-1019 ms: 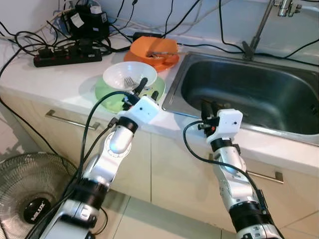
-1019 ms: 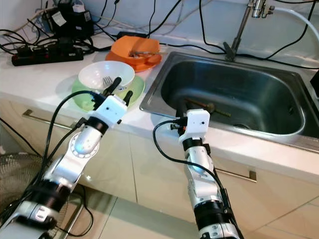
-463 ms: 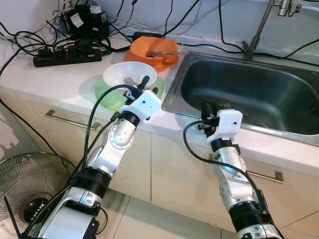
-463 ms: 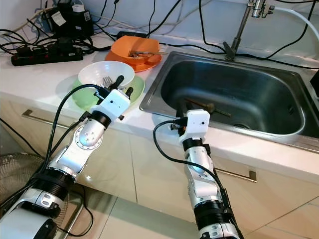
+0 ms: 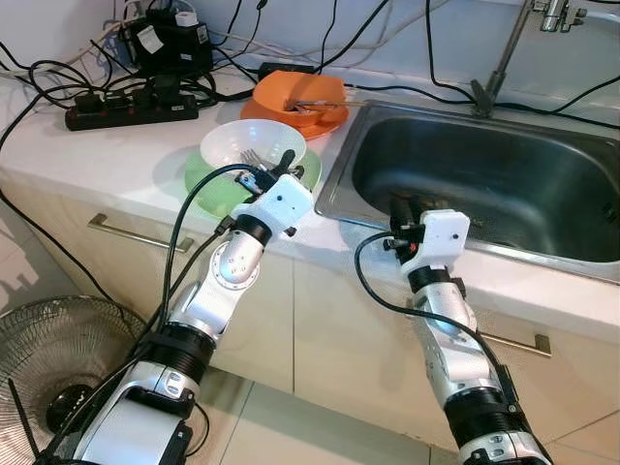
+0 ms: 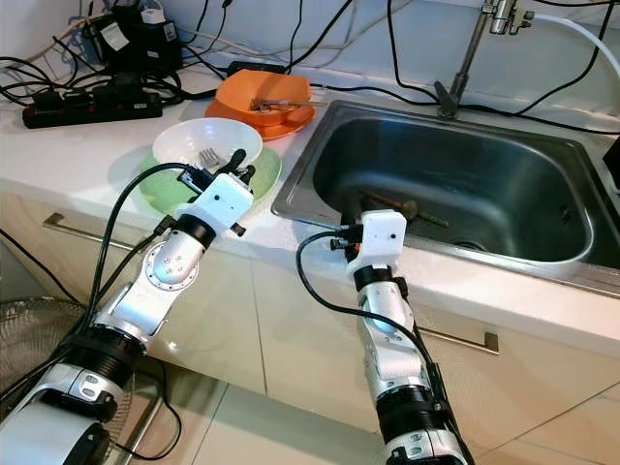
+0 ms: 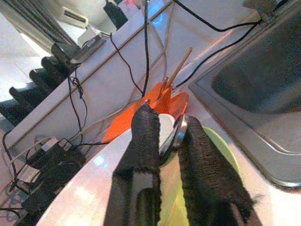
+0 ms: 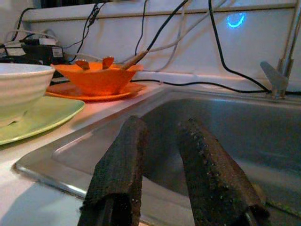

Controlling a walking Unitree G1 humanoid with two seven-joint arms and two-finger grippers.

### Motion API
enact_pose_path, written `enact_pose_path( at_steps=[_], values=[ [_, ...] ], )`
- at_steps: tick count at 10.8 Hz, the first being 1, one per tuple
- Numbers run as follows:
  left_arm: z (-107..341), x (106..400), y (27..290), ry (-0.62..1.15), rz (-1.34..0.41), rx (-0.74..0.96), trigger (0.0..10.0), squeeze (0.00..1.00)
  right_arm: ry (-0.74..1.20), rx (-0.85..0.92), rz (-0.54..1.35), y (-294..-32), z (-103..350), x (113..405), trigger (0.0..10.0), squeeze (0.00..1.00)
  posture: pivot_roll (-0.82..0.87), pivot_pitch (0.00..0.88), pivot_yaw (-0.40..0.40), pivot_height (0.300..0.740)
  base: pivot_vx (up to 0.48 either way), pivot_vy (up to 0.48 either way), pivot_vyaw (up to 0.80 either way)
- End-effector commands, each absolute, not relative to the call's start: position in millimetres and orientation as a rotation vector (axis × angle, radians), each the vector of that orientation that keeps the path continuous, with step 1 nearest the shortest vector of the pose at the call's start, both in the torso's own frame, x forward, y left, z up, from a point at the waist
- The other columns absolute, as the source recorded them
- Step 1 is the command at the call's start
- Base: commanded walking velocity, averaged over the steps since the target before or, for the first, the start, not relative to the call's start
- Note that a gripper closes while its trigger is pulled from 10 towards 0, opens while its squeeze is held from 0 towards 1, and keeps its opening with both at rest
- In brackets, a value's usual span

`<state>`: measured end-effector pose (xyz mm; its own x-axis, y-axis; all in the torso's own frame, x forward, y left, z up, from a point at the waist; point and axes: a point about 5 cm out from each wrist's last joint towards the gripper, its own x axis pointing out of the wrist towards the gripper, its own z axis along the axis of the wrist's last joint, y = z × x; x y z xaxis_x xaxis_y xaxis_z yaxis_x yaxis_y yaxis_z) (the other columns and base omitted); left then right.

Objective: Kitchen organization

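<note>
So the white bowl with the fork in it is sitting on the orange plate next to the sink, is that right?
Not quite. The white bowl with the metal fork sits on the green plate, as the left eye view shows; the orange plate holds an orange bowl.

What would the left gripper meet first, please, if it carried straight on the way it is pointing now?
Most likely the orange bowl: the left gripper sits at the white bowl's near rim, above the green plate, with the fork's handle between the fingers. Depth is hard to judge.
</note>
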<state>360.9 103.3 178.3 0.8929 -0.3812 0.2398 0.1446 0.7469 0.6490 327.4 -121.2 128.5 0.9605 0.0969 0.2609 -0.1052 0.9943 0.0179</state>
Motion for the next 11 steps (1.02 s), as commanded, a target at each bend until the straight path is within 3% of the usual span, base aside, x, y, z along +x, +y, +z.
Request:
enact_pose_path(
  at_steps=[1, 4, 8, 9, 10, 11],
  values=[
    [183, 362, 102, -0.392, -0.296, 0.682, 0.0, 0.00, -0.243, 0.035, 0.089, -123, 126, 329, 10.0, 0.00, 0.18, 0.038, -0.011, 0.740, 0.000, 0.000, 0.00],
    [196, 363, 104, -0.459, -0.266, 0.703, 0.0, 0.00, -0.243, 0.036, 0.091, -123, 126, 329, 10.0, 0.00, 0.18, 0.033, -0.014, 0.740, 0.000, 0.000, 0.00],
    [234, 352, 94, -0.698, -0.243, 0.853, 0.0, 0.00, -0.245, 0.019, 0.089, -123, 127, 330, 10.0, 0.00, 0.18, 0.018, -0.012, 0.740, 0.000, 0.000, 0.00],
    [244, 347, 87, -0.739, -0.273, 0.795, 4.6, 0.00, -0.244, 0.012, 0.089, -123, 127, 331, 10.0, 0.00, 0.18, 0.009, -0.012, 0.740, 0.000, 0.000, 0.00],
    [250, 341, 78, -0.793, -0.322, 0.761, 10.0, 0.00, -0.243, 0.001, 0.088, -125, 127, 332, 10.0, 0.00, 0.18, 0.001, -0.012, 0.740, 0.000, 0.000, 0.00],
    [250, 336, 69, -0.824, -0.369, 0.748, 10.0, 0.00, -0.245, -0.005, 0.092, -124, 128, 333, 10.0, 0.00, 0.18, 0.000, -0.010, 0.740, 0.000, 0.000, 0.00]
  ],
)
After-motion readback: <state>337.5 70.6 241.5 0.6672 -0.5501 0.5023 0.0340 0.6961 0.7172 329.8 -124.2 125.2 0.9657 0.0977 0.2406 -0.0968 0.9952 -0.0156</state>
